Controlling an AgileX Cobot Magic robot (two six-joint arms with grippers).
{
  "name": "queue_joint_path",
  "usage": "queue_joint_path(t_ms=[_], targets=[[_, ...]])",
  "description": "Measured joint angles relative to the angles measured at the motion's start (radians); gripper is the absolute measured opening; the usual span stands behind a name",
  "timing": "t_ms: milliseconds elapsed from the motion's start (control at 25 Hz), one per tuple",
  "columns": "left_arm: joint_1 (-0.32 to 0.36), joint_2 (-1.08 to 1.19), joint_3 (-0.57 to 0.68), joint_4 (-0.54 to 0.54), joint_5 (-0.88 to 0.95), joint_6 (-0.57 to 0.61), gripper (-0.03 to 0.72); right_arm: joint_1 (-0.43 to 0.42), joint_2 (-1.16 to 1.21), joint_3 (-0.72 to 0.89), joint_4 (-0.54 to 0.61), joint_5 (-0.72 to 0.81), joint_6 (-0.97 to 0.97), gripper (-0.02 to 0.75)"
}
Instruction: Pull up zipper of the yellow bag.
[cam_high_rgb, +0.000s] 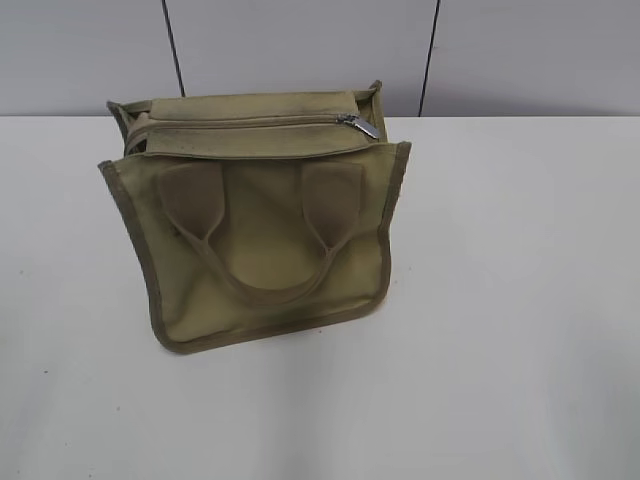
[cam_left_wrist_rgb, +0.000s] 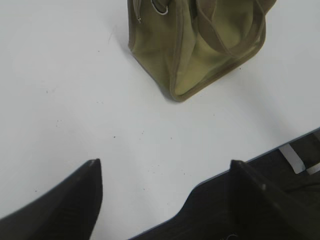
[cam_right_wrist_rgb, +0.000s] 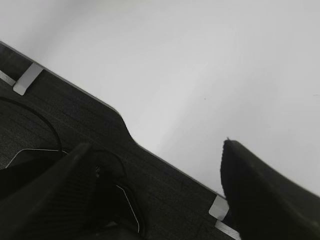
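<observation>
Canvas is what the small khaki-yellow tote bag (cam_high_rgb: 262, 225) appears to be made of; it is sitting on the white table (cam_high_rgb: 520, 300) in the exterior view, its khaki zipper (cam_high_rgb: 245, 122) running across the top with the silver pull tab (cam_high_rgb: 358, 125) lying at the right end. Left wrist view: the left gripper (cam_left_wrist_rgb: 165, 167) is hovering spread over the table, well apart from the bag's corner. Right wrist view: the right gripper (cam_right_wrist_rgb: 155, 150) is hanging spread above the table edge.

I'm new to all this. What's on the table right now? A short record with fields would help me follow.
bag: yellow bag on the white table, handles toward the camera
zipper: zipper runs across the top, silver pull tab at the right end in the exterior view
left gripper: left gripper open, over bare table short of the bag
right gripper: right gripper open, bag not in its view
contact: none
</observation>
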Motion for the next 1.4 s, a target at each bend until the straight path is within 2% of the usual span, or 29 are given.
queue_joint_path(t_ms=[400,520,640,880,1000,1160,1400], targets=[[0.000,0.000,0.003,0.000,0.000,0.000,0.552,0.000,0.000,0.000,0.000,-0.003,-0.003,0.595],[0.014,0.000,0.003,0.000,0.000,0.000,0.552,-0.025,-0.001,0.000,0.001,-0.003,-0.003,0.595],[0.083,-0.001,0.003,-0.001,0.000,0.000,0.551,-0.131,-0.021,0.001,0.001,-0.003,-0.003,0.595],[0.278,-0.036,0.003,-0.001,-0.001,0.000,0.551,-0.378,-0.120,0.001,0.001,-0.005,-0.003,0.595],[0.329,-0.088,0.003,-0.001,-0.001,0.000,0.551,-0.476,-0.177,0.001,0.001,-0.005,-0.003,0.592],[0.350,-0.169,0.003,-0.001,-0.002,0.000,0.551,-0.540,-0.260,0.001,0.001,-0.005,-0.003,0.584],[0.363,-0.193,0.003,-0.001,-0.002,0.000,0.550,-0.546,-0.267,0.002,0.001,-0.005,-0.003,0.582]])
